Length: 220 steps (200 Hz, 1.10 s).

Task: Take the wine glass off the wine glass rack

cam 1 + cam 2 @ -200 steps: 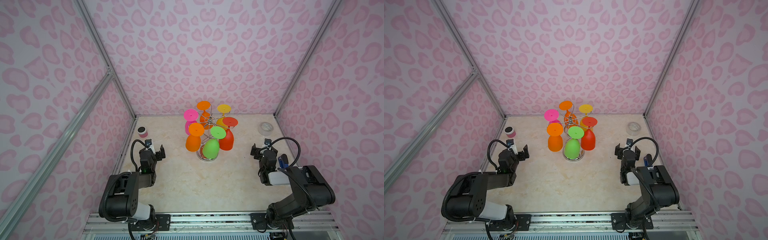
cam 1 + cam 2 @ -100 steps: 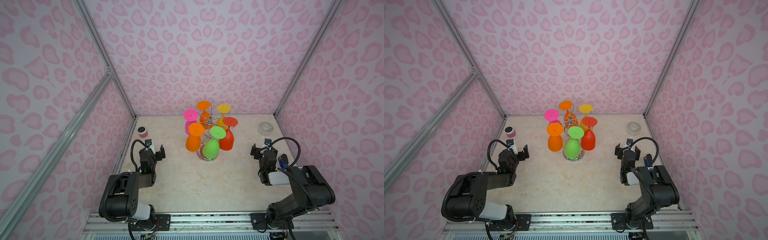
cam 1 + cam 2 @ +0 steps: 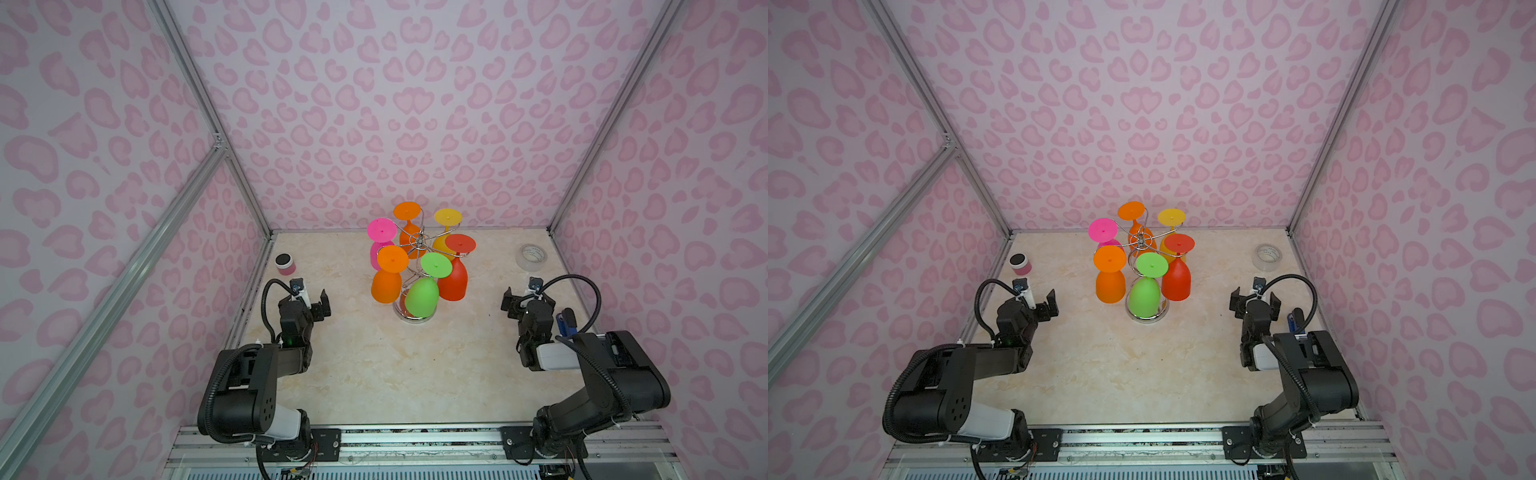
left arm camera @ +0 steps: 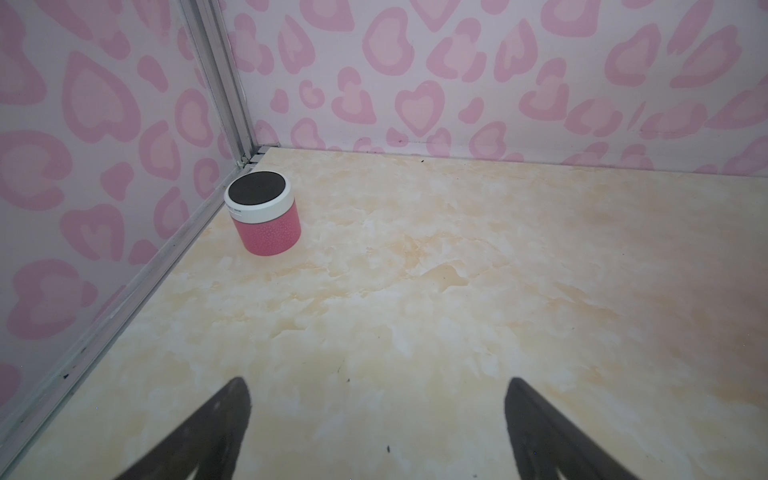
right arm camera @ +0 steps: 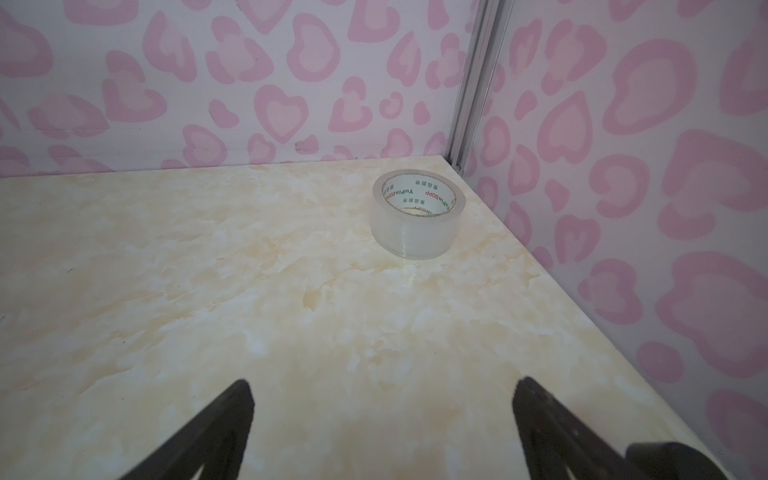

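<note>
Rack [image 3: 420, 240]: 12 o'clock, stem partly hidden by glasses [image 3: 422, 296].
Tape [image 5: 417, 216]: "YuPinBOPP" seemingly printed.
Left claw [image 4: 376, 380], right claw [image 5: 383, 381]: spread, empty.

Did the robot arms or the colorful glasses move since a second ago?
No, nothing visibly moved. The left gripper and right gripper stay open and empty, away from the wine glass rack, and all six glasses still hang on it.
</note>
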Each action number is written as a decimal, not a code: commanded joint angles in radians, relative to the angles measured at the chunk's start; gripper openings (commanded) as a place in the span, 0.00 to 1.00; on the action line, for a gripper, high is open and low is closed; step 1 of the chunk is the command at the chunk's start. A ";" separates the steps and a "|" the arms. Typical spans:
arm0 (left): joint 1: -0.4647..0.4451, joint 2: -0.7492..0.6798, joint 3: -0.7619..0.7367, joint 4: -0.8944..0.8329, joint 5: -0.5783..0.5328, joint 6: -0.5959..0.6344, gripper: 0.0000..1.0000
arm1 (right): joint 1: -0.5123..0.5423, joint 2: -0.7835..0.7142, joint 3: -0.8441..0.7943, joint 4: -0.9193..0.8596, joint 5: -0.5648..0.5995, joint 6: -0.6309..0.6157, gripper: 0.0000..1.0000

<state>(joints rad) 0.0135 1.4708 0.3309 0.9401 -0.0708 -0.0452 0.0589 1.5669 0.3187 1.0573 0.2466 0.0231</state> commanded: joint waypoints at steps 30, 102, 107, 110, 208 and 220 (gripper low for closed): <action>0.000 0.003 0.007 0.028 0.006 0.001 0.97 | -0.001 0.006 -0.001 0.017 0.009 0.004 0.98; 0.000 -0.175 0.161 -0.317 -0.035 -0.006 0.97 | 0.009 -0.134 0.120 -0.307 0.029 -0.004 0.95; -0.002 -0.201 0.165 -0.316 -0.041 -0.012 0.97 | 0.015 -0.143 0.131 -0.327 0.036 -0.009 0.95; -0.002 -0.214 0.167 -0.319 -0.045 -0.017 0.97 | 0.022 -0.147 0.135 -0.338 0.046 -0.014 0.95; -0.044 -0.414 0.319 -0.601 0.091 -0.276 1.00 | -0.047 -0.332 0.642 -1.004 -0.488 0.455 0.95; -0.049 -0.449 0.317 -0.612 0.129 -0.308 0.99 | -0.049 -0.313 0.724 -1.047 -0.579 0.491 0.93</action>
<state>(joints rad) -0.0280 1.0725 0.6365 0.3946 -0.0277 -0.2646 0.0147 1.2339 0.9363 0.1978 -0.0746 0.3649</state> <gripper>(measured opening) 0.998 0.945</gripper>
